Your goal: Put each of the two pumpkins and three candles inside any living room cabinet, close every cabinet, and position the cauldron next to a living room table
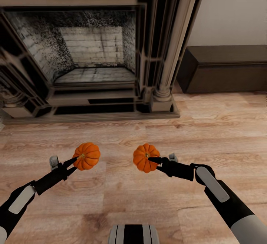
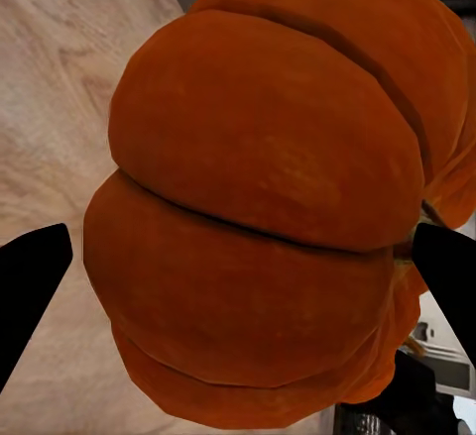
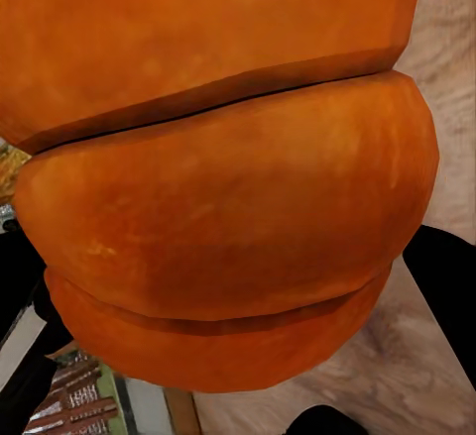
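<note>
pumpkins up in the air, two of them, one per arm. the left pumpkin (image 1: 87,156) sits pinched in the left tool (image 1: 75,160), black fingers clamped on it near the stem, and from the left wrist camera the same pumpkin (image 2: 258,227) bulges between the two dark fingertips (image 2: 30,291). the right pumpkin (image 1: 145,157) is gripped by the right tool (image 1: 152,159), stem side turned toward the fingers; at the right wrist its ribbed orange skin (image 3: 228,227) looms large, with a black finger (image 3: 446,286) at its edge. both hang above the wooden floor (image 1: 133,203), apart from each other. beyond them stands a brick-lined fireplace (image 1: 89,51) with a column at its right side, and further right a low dark-brown cabinet (image 1: 226,70) against the wall, front shut.
</note>
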`<state>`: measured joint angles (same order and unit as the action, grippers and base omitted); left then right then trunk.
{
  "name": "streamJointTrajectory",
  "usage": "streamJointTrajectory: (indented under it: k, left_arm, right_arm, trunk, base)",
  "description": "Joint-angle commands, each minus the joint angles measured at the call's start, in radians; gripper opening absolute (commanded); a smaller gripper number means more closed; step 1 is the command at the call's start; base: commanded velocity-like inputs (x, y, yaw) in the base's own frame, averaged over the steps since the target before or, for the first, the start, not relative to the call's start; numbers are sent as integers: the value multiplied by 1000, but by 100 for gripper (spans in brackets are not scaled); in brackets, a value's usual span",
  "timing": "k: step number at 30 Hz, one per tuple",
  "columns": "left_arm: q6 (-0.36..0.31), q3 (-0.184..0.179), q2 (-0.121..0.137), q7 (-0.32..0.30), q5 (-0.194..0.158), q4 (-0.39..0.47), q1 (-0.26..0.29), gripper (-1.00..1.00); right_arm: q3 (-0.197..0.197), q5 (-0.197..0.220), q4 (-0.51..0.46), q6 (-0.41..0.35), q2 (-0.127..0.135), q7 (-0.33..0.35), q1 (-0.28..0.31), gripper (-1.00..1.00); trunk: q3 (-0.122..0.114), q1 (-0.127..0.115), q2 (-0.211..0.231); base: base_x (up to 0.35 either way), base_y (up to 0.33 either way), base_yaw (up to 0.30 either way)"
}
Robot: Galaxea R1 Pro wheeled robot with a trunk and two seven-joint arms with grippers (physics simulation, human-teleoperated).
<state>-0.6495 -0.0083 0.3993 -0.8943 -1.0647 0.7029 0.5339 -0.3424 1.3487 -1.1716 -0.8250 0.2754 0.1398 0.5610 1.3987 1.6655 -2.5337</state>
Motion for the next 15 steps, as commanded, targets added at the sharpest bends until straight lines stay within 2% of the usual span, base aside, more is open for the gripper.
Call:
streamJointTrajectory:
  k: [1,15]
  left_arm:
    - [-6,-1,1,0,-4,0,0,-100]
    - [-9,-1,3,-2,-5,0,0,-100]
  right_arm:
    - [-2,-6,0,2,1,6,1,-100]
    - [-1,-6,0,18,2,7,1,-100]
  trunk:
    - [-3,-1,0]
    - [-73,-7,3]
  base:
    - [0,0,0]
    - [0,0,-45]
